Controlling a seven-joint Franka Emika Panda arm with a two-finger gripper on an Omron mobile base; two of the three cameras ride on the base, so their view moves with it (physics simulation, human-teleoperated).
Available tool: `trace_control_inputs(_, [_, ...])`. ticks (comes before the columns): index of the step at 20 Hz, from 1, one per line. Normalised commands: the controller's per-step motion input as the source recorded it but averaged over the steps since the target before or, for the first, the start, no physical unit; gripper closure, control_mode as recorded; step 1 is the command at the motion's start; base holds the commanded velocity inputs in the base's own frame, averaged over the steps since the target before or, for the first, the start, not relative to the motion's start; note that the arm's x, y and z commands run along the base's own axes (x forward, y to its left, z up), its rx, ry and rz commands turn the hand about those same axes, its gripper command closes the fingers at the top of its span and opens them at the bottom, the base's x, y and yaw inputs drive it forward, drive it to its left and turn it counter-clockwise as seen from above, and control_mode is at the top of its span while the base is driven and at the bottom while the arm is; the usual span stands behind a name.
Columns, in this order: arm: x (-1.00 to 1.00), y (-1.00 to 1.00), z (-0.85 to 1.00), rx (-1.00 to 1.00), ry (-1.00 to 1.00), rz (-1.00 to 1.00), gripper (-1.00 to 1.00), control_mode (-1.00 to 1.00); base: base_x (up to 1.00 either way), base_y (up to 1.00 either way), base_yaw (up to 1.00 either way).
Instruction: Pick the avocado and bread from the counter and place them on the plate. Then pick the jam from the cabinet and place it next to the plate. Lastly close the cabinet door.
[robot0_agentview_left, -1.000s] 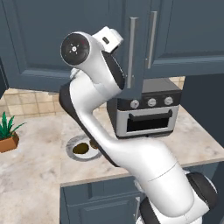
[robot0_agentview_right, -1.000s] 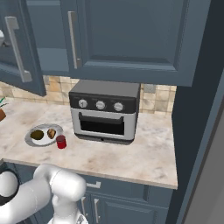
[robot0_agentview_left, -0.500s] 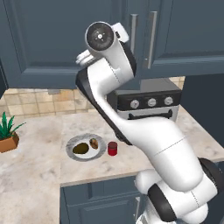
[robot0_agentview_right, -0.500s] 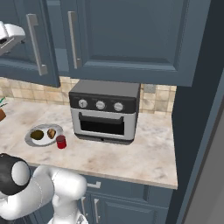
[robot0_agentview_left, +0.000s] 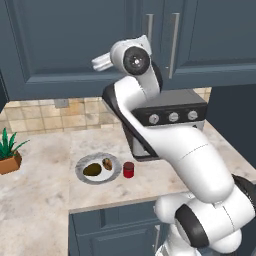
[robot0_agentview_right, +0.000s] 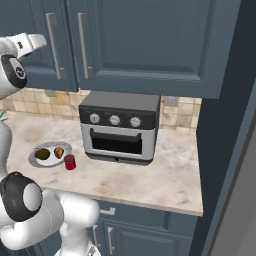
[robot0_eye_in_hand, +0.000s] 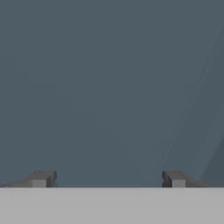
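Hand view shows the gripper with jaws spread wide, grasping nothing, pressed close to the cabinet door. On the counter the avocado and bread lie on the plate, the jam just beside it at 3 o'clock. Since a second ago the door has swung shut, so the task looks finished

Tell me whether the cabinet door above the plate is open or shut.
Shut. The cabinet door lies flush with the doors beside it, no gap showing; the open gripper faces its flat panel.
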Motion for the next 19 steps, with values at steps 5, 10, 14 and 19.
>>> trace_control_inputs(5, [0.64,-0.16,-0.21,0.14,-0.25,0.13,-1.0,-1.0,0.0,0.0,0.0])
trace_control_inputs(10, [0.69,-0.08,-0.06,0.17,-0.12,0.08,-1.0,-1.0,0.0,0.0,0.0])
trace_control_inputs(14, [0.6,0.0,-0.05,0.14,-0.08,0.04,-1.0,-1.0,0.0,0.0,0.0])
trace_control_inputs(19, [0.28,0.02,-0.06,0.06,-0.01,0.0,-1.0,-1.0,0.0,0.0,0.0])
